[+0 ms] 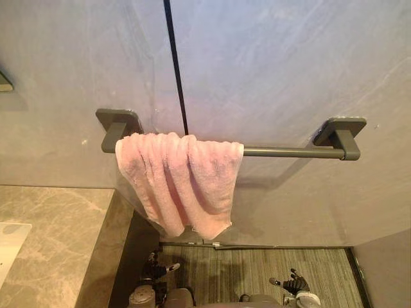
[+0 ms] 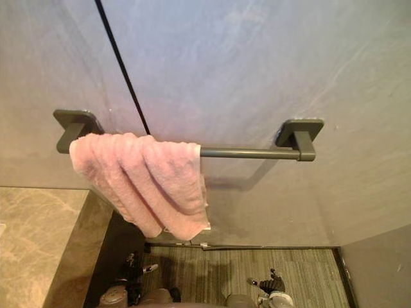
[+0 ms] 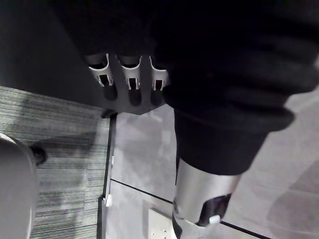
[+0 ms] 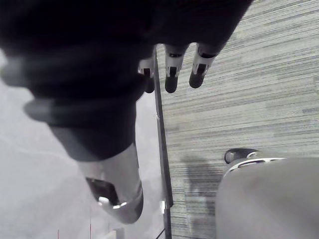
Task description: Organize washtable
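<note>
Soft overhead light; towel [image 1: 180, 183] casts faint shadow on wall [image 1: 289, 64]

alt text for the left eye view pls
A pink towel hangs bunched over the left end of a dark rail on a grey wall. A marble countertop lies lower left; the left hand and right hand hang open and empty above striped floor.

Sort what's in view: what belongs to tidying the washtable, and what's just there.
Job: towel, rail, counter, left hand and right hand, both low and empty.
Just there: wall, floor.
</note>
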### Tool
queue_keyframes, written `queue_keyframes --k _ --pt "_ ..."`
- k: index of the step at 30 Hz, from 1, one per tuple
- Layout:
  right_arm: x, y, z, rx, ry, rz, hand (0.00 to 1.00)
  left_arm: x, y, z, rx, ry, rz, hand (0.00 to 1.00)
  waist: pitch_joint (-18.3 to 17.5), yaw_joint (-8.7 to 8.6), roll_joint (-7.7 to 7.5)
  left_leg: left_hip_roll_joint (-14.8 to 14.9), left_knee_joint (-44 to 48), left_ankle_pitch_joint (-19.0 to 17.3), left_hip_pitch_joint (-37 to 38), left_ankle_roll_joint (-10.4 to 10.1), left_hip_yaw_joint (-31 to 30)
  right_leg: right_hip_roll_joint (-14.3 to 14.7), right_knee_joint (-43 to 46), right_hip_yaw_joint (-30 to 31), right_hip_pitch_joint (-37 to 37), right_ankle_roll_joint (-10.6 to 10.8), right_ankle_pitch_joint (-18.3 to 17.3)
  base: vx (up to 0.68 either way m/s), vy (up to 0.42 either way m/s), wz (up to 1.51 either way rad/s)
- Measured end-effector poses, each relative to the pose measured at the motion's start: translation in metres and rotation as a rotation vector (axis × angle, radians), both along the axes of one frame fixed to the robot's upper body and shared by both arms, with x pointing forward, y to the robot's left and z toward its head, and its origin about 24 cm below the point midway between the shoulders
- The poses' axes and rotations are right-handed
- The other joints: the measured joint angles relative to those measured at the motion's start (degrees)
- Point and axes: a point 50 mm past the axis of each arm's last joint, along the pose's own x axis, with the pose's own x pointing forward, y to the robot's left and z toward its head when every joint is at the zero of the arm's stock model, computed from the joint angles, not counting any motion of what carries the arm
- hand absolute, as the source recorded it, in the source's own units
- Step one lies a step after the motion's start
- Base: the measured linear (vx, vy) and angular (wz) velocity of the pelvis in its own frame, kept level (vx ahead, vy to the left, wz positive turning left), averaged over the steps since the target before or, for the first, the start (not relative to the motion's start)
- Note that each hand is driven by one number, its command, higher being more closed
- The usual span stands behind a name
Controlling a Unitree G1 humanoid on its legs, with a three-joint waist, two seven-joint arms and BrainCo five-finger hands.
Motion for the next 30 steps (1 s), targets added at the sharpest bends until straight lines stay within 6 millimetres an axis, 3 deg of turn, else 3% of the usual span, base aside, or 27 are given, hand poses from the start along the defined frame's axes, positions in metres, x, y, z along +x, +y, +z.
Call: queue_keyframes --k 8,16,21,30 --pt "-0.01 -0.01 -0.002 -0.035 0.045 0.022 0.0 0.008 0.0 0.008 0.012 -0.062 -0.003 0.0 -0.1 -0.18 -0.02 -0.9 -4.3 3.4 1.2 0.6 -2.3 -0.1 -3.6 -1.1 1.5 -0.2 2.9 -0.03 0.005 0.07" --pt "-0.007 -0.01 0.0 -0.043 0.03 0.042 0.0 0.027 0.007 0.055 0.05 -0.337 0.006 0.0 -0.3 0.01 -0.43 -2.7 -8.0 7.1 1.1 1.1 -5.5 -1.4 -3.6 -3.1 0.7 0.5 4.2 -0.13 0.024 0.18" --pt "-0.007 -0.012 0.002 -0.055 0.017 0.049 0.0 0.025 0.007 0.078 0.037 -0.448 0.027 0.0 -0.2 0.14 -0.06 -3.0 -8.2 6.8 0.5 1.1 -6.6 -1.8 -3.5 -3.1 0.9 1.0 3.4 -0.12 0.005 0.12" --pt "-0.006 -0.006 0.003 -0.054 0.0 0.084 0.0 0.042 -0.004 0.134 -0.009 -0.753 0.026 0.0 -1.2 1.71 0.03 -3.1 -5.7 6.6 0.0 1.4 -7.6 -1.7 -1.9 -3.2 1.0 1.1 2.7 0.06 -0.011 0.05"
